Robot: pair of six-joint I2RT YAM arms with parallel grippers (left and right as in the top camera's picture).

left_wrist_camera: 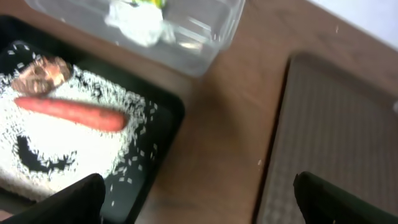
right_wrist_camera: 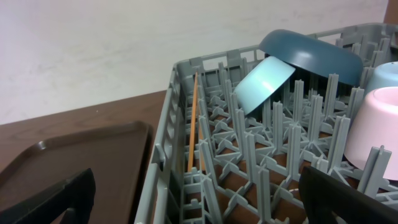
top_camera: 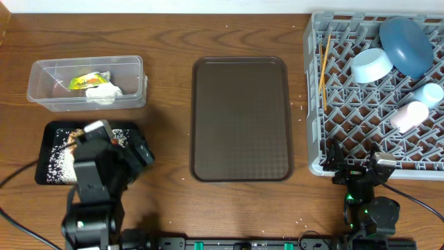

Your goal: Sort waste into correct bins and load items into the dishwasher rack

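The black tray holds an orange carrot, a brown lump and white rice. The clear tub holds the wrapper and crumpled paper. My left gripper is open and empty over the table between the black tray and the brown tray. The grey rack holds the dark blue bowl, pale blue bowl, pale blue cup, whitish cup and chopsticks. My right gripper is open and empty at the rack's near left corner.
The brown serving tray lies in the middle of the table, between the bins and the rack. The left arm hides part of the black tray in the overhead view. Cables run along the front edge.
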